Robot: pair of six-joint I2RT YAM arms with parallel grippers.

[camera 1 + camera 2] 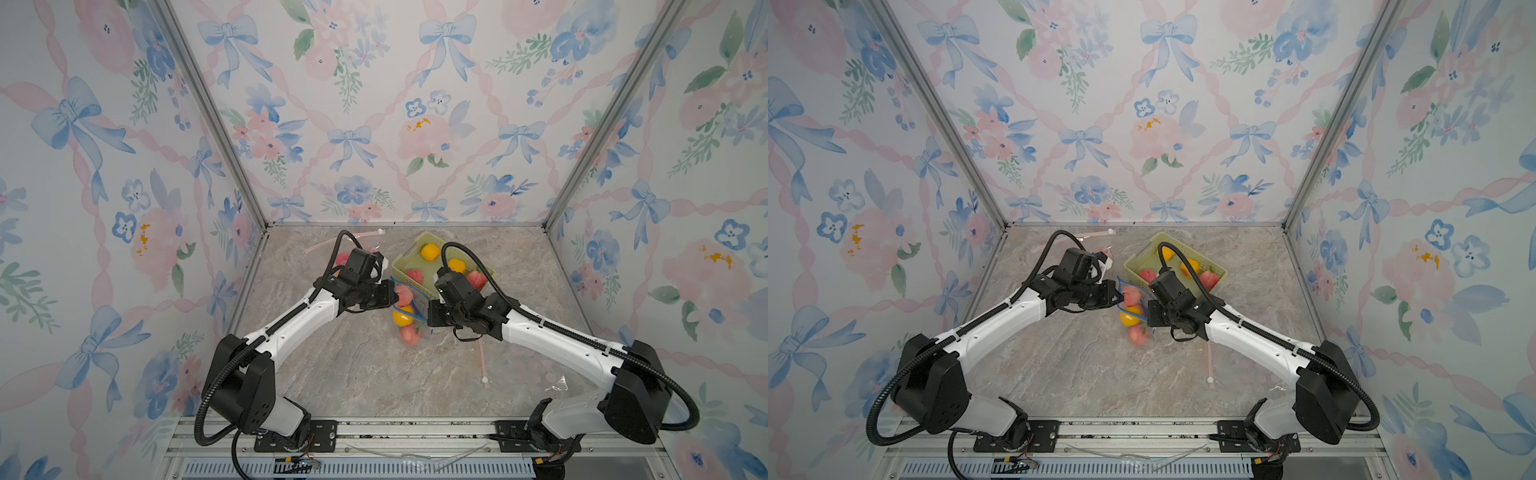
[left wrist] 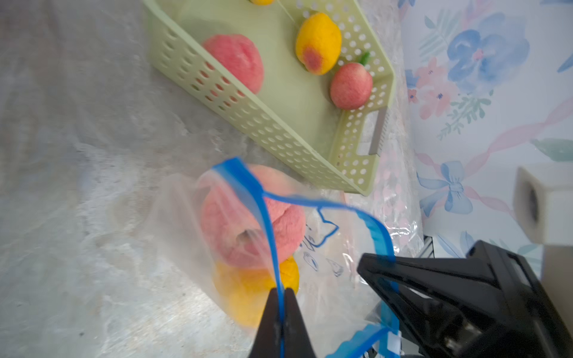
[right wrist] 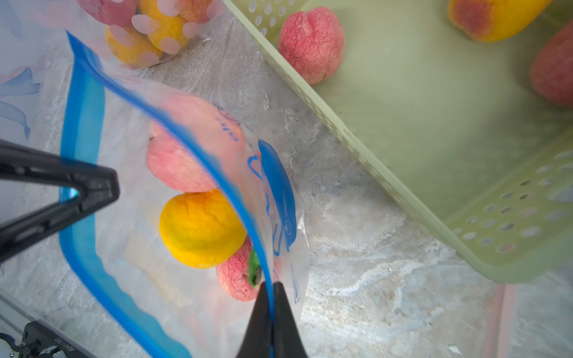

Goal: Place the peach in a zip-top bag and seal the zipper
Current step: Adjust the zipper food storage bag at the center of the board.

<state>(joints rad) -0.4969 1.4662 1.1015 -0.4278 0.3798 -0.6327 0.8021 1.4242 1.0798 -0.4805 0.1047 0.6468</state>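
The pink peach (image 2: 248, 217) sits inside the bag (image 2: 176, 223), touching a yellow fruit (image 3: 201, 229), with another pink one (image 3: 235, 279) beyond it. We have our left jaws pressed together on the blue zipper strip (image 2: 325, 203) at one rim, and our right jaws pinched on the opposite rim. The mouth gapes between them. The bag is near the basket (image 2: 279, 130) on the counter (image 1: 374, 374). The strip is blurred, and in both top views our arms hide only parts of the bag's rim.

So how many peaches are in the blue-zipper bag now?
3 in the blue-zipper bag: a pink peach nearest the basket, a yellow peach in the middle, a leafy pink peach farthest from it; more could hide beneath them.
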